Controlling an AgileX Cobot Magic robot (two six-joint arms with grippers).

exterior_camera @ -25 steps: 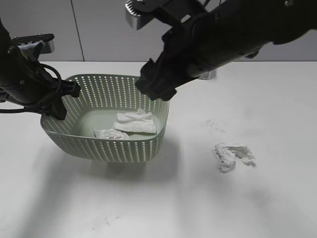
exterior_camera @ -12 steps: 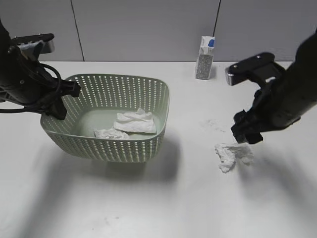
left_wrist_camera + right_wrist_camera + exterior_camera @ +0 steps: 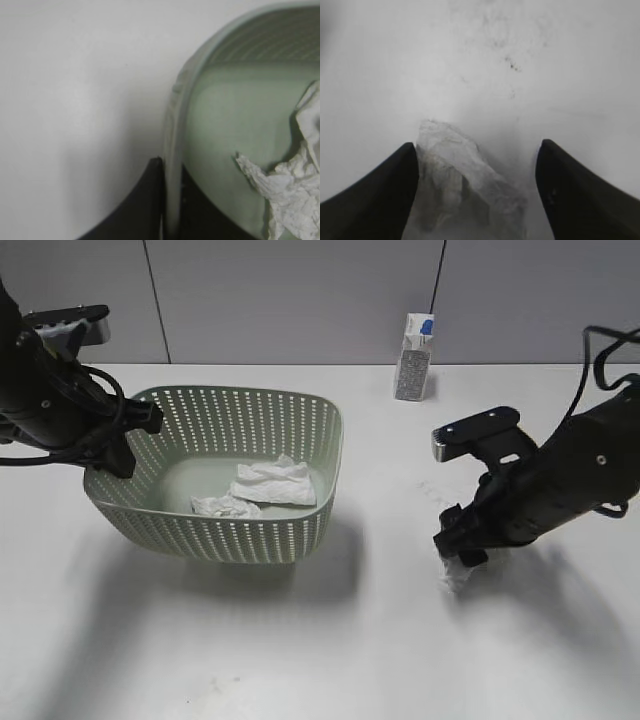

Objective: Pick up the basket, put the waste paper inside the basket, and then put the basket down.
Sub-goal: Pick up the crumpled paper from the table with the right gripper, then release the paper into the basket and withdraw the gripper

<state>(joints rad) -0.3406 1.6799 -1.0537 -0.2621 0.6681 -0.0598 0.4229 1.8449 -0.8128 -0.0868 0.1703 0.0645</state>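
The pale green slotted basket (image 3: 250,530) is held a little above the white table, tilted, by my left gripper (image 3: 108,455), which is shut on its left rim (image 3: 172,150). Two crumpled white paper wads (image 3: 272,485) lie inside it; both show at least partly in the left wrist view (image 3: 292,185). A third wad (image 3: 455,575) lies on the table at the right, mostly hidden under my right gripper (image 3: 462,545). In the right wrist view that gripper (image 3: 477,165) is open, its fingers on either side of the wad (image 3: 465,190).
An upright white-and-grey carton with a blue mark (image 3: 414,357) stands at the back of the table, behind the right arm. A grey panelled wall runs behind the table. Faint dark specks (image 3: 512,62) mark the tabletop ahead of the right gripper.
My right arm swung from above the basket to the right and came down over the wad on the table. The left gripper and basket have stayed still.
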